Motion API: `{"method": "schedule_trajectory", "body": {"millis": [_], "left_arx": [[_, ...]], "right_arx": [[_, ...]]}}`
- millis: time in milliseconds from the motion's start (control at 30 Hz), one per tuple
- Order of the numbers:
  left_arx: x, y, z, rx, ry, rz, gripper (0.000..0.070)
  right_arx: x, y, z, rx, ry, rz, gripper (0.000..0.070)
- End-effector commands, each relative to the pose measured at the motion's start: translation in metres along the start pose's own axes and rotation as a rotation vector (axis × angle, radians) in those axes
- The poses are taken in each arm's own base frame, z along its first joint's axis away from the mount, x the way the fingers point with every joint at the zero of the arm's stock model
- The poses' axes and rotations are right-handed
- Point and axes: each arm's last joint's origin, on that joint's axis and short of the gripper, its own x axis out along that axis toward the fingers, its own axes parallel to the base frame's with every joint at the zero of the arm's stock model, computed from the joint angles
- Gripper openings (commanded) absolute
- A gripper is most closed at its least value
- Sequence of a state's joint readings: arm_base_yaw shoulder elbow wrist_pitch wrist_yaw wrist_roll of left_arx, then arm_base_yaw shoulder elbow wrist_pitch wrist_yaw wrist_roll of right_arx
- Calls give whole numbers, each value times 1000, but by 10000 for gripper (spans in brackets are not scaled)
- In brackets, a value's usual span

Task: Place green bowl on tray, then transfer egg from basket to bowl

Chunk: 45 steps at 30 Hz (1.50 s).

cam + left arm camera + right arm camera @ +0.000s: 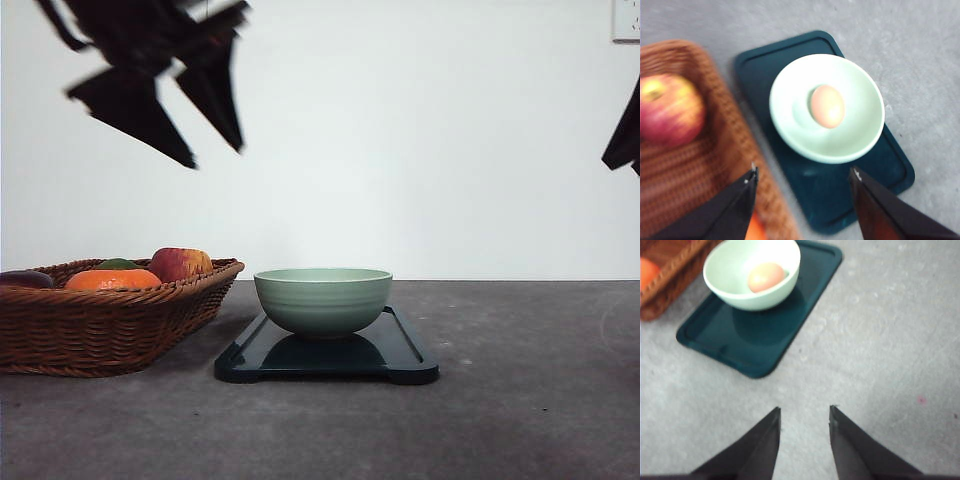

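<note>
The green bowl (323, 299) stands on the dark tray (405, 358) at the table's middle. Inside the bowl (855, 110) lies the pale tan egg (827, 106), also plain in the right wrist view as the egg (766, 277) in the bowl (735, 270). The wicker basket (95, 325) sits left of the tray. My left gripper (215, 150) hangs high above the basket's right end, open and empty; its fingertips (751, 175) frame the tray (840, 200). My right gripper (805, 415) is open and empty over bare table, right of the tray (760, 340).
In the basket lie an orange fruit (112, 279), a red-yellow apple (180, 263), a green item (117, 264) and a dark item (25, 279). The apple (670, 112) shows in the basket (715, 125). Grey table (520, 400) spreads right of the tray.
</note>
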State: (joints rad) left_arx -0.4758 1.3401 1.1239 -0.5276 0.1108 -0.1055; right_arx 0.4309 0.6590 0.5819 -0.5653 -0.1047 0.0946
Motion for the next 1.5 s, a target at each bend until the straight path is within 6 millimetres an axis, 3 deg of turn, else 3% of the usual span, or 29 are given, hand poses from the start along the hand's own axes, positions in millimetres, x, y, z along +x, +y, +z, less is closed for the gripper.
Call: {"method": "schedule_trajectory", "body": {"millis": [0,267,633,867,900,967,1467], "left_arx": [[-2,5,-11,-21,9,11,368],[-38,28,-72,-166,-16,86,368],[-72,31,-137,-258,-85,118,350],[-90,26,-145,-244,-148,110,345],[-92,26,-146,-242,-156,109,290],[-96,25,-147,-240,-168,108,0],[-103,23,-148,-236,-208,103,0]], "right_arx": [[0,1,2,-34,-6,4,192],[5,1,4,-35,-2,8,192],[20,1,11,-36,-4,56,193],[21,2,11,-33,-6,72,192],[21,2,11,-33,-6,76,174],[21,2,11,-35,-6,77,1],[20,4,12,-31,-9,134,17]]}}
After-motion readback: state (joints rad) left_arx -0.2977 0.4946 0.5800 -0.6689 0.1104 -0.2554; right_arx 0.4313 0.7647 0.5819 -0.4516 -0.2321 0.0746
